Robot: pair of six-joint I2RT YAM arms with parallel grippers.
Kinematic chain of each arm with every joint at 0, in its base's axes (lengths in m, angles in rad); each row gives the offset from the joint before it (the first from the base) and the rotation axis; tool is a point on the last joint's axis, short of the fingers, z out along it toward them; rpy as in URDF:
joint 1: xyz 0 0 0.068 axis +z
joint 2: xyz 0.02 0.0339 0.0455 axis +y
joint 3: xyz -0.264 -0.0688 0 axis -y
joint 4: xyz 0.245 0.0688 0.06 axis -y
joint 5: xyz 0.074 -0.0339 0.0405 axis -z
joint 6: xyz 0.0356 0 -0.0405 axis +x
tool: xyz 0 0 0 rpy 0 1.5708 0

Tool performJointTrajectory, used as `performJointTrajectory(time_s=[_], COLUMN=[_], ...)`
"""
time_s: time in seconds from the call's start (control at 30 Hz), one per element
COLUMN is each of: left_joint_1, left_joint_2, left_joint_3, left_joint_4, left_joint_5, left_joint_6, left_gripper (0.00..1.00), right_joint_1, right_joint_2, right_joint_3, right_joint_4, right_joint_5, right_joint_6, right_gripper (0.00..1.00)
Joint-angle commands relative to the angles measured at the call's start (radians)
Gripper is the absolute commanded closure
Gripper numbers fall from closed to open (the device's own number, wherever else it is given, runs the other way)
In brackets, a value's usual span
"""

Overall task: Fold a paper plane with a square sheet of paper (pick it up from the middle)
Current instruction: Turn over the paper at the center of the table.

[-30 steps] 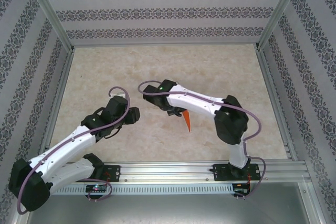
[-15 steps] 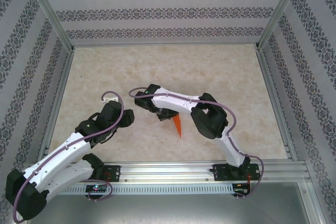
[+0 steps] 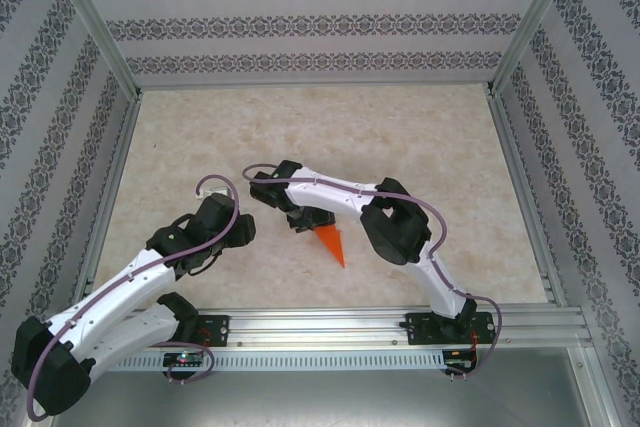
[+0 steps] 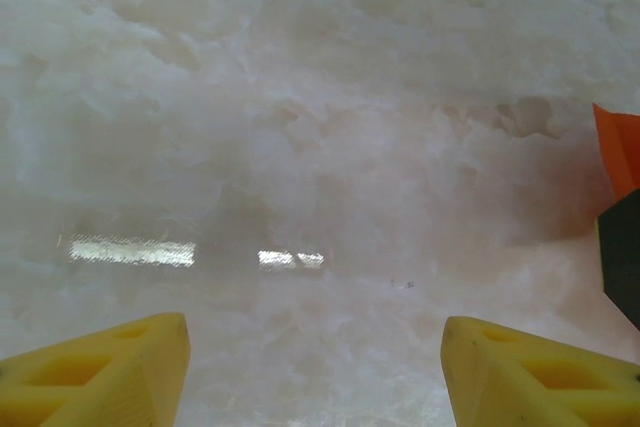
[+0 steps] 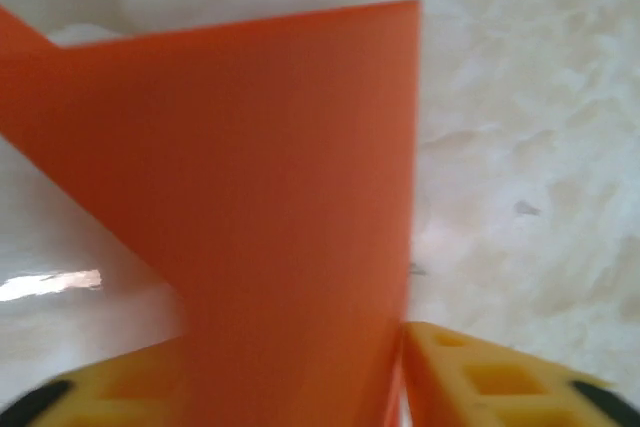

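The square sheet of paper stands bent into a bright orange pointed shape on the table, just right of centre, its tip toward the near edge. My right gripper [image 3: 311, 219] is at its wide end. In the right wrist view the sheet [image 5: 270, 177] rises between the two yellow fingers of that gripper [image 5: 295, 347], which stand apart around it. My left gripper [image 3: 246, 231] is a short way to the sheet's left, open over bare table [image 4: 315, 347]. An orange corner of the sheet [image 4: 622, 147] shows at the right edge of the left wrist view.
The marble-look tabletop [image 3: 300, 137] is fenced by aluminium posts and patterned walls. A metal rail [image 3: 380, 322] with both arm bases runs along the near edge. The right arm's elbow [image 3: 395, 229] hangs just right of the sheet.
The right arm swung left and lower, bringing the sheet down onto the table, and its jaws have parted. The left arm drew back a little, its jaws slightly wider.
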Motion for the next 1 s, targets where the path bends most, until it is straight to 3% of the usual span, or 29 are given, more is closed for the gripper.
performJointTrajectory(time_s=[0.0, 0.17, 0.33, 0.43, 0.57, 0.7, 0.97], left_joint_1=[0.009, 0.011, 0.011, 0.010, 0.011, 0.011, 0.010], left_joint_2=[-0.001, -0.002, -0.020, 0.011, 0.074, 0.083, 0.150], left_joint_3=[0.049, 0.114, 0.090, 0.077, 0.074, -0.003, -0.018], left_joint_4=[-0.076, -0.172, -0.080, 0.001, 0.046, 0.156, 0.213], left_joint_5=[0.009, 0.013, 0.084, 0.173, 0.264, 0.329, 0.391], left_joint_6=[0.019, 0.055, 0.089, 0.096, 0.049, 0.006, 0.009], left_gripper=[0.31, 0.29, 0.27, 0.26, 0.26, 0.25, 0.23], right_joint_1=[0.010, 0.013, 0.007, 0.002, -0.056, -0.131, -0.176], right_joint_2=[-0.089, -0.199, -0.386, -0.543, -0.711, -0.757, -0.729], right_joint_3=[-0.012, -0.110, -0.307, -0.563, -0.887, -1.059, -1.094], right_joint_4=[0.122, 0.369, 0.539, 0.756, 1.062, 1.261, 1.276], right_joint_5=[-0.076, -0.169, -0.101, -0.125, -0.263, -0.446, -0.537], right_joint_6=[0.025, 0.018, 0.020, 0.049, 0.077, 0.069, 0.014], right_gripper=[0.47, 0.36, 0.35, 0.43, 0.69, 0.89, 0.92])
